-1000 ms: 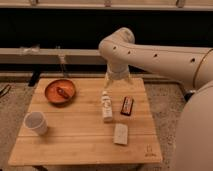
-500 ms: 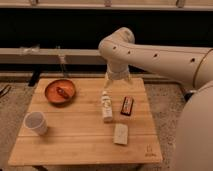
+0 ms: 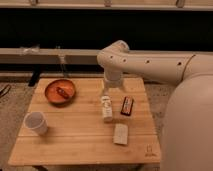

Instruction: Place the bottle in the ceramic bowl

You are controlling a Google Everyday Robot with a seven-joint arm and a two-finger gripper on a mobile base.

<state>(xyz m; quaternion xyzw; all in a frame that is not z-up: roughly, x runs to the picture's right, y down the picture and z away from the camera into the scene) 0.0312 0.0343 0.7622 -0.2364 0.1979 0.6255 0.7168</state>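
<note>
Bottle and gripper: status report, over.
Gripper well above the bottle's far end. Bottle on the table, not in the bowl. Small red thing lies in the bowl.

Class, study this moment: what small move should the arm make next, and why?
Probably lower the gripper straight down onto the bottle: it hovers high above the bottle, which rests on the table, apart from the ceramic bowl.
</note>
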